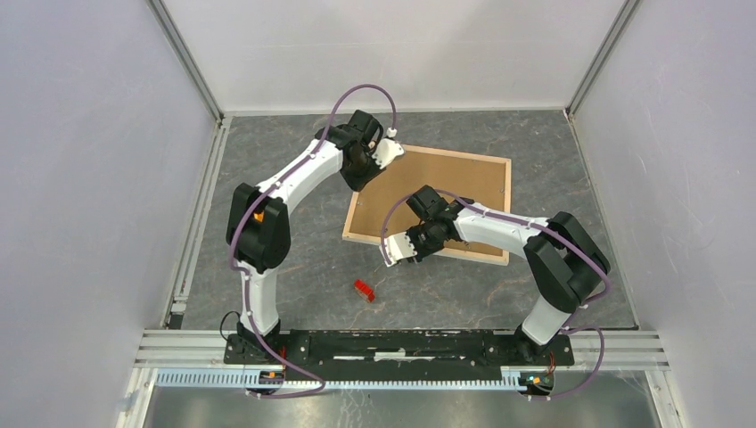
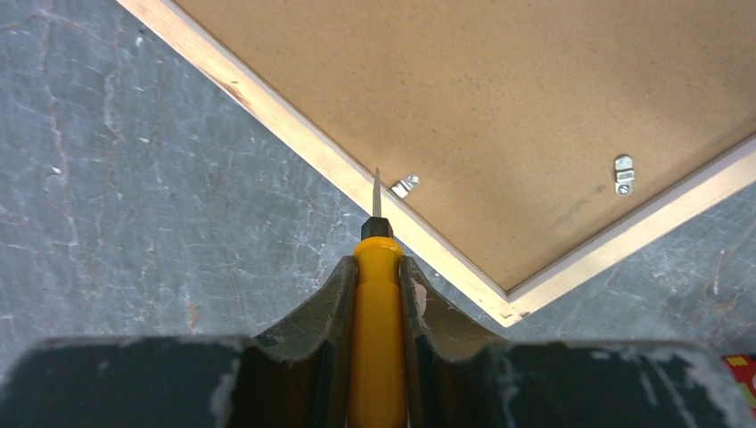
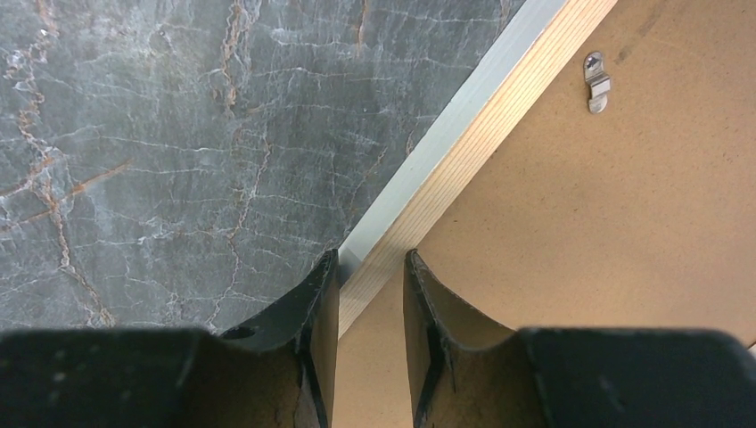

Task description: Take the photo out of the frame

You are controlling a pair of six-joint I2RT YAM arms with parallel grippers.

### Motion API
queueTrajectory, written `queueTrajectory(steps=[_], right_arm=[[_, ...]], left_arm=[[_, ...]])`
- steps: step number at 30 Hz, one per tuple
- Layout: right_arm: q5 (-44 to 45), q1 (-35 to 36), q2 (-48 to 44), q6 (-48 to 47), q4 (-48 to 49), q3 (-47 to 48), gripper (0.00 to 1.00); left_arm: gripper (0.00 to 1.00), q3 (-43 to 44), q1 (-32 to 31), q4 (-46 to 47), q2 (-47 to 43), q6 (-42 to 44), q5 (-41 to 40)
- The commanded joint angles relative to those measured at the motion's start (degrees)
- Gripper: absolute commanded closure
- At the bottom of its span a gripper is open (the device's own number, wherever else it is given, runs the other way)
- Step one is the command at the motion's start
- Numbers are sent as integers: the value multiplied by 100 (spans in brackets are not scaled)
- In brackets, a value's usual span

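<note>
The frame point(image 1: 509, 209) lies face down on the table, its pale wood edge around a plain brown backing board point(image 1: 446, 183). The photo is hidden beneath the board. My left gripper point(image 1: 390, 152) is at the frame's left edge, shut on a yellow-handled screwdriver point(image 2: 377, 303). The screwdriver's metal tip lies over the wood edge point(image 2: 294, 134), beside a small metal clip point(image 2: 406, 185). My right gripper point(image 1: 398, 252) is at the near left edge. Its jaws straddle the wood edge point(image 3: 499, 116), one finger outside and one over the board point(image 3: 624, 223).
A small red object point(image 1: 363, 290) lies on the grey marbled table in front of the frame. More metal clips sit on the board point(image 2: 624, 174) point(image 3: 596, 82). White walls enclose the table on three sides.
</note>
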Motion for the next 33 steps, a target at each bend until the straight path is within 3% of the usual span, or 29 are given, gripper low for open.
queueTrajectory(steps=[1,16,33], right_arm=[[-130,46,79,-64,-708,-241,73],[-141,36,153,38,-652,-157,73],[-151,39,219,110,-636,-67,73]], left_arm=[[98,296,-17,224,179,327,-147],[98,-318,-30,-107,-223,596,-67],[98,-684,-171,-301,-444,343,400]])
